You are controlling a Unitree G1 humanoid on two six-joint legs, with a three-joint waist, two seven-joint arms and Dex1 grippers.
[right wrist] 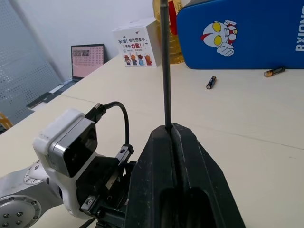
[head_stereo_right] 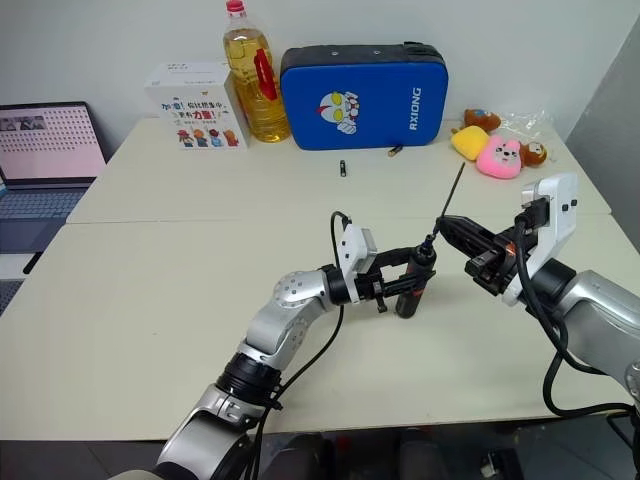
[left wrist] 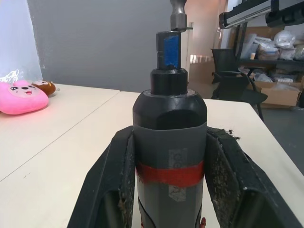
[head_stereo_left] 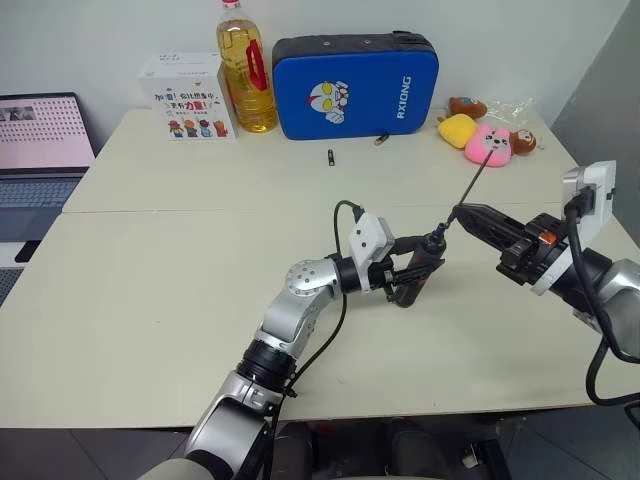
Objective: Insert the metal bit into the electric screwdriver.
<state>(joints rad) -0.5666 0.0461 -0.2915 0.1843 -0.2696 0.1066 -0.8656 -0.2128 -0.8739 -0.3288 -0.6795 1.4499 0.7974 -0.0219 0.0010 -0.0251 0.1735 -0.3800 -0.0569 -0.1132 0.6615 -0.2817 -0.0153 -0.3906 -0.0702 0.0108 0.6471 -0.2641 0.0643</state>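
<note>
**A:** While both arms hang over the front half of the worktop (head_stereo_left: 150,300), what is each one holding?

**B:** The left gripper (head_stereo_left: 412,270) is clamped on the electric screwdriver (head_stereo_left: 424,262), its 2 black fingers (left wrist: 114,180) pressed against the barrel at the red band. The tool stands nearly upright above the worktop, tip end up.

**A:** And the right one?

**B:** The right gripper (head_stereo_left: 462,215) is closed on the metal bit (head_stereo_left: 478,178). In the right wrist view the thin rod (right wrist: 165,61) rises from between the pinched fingers (right wrist: 190,161).

**A:** Where does the bit sit against the screwdriver?

**B:** From the head views the rod slants up and back toward the far right corner, with its lower end at the screwdriver's tip. In the left wrist view a short metal shank (left wrist: 178,14) sits at the top of the tool's collar; I cannot tell how deep it goes.

**A:** Anything else on the worktop?

**B:** Along the far edge: a blue case (head_stereo_left: 355,85), an oil bottle (head_stereo_left: 245,75), a white box (head_stereo_left: 185,98). Plush toys (head_stereo_left: 480,135) lie at the far right corner, and 2 small pieces (head_stereo_left: 330,157) lie just in front of the case.
</note>
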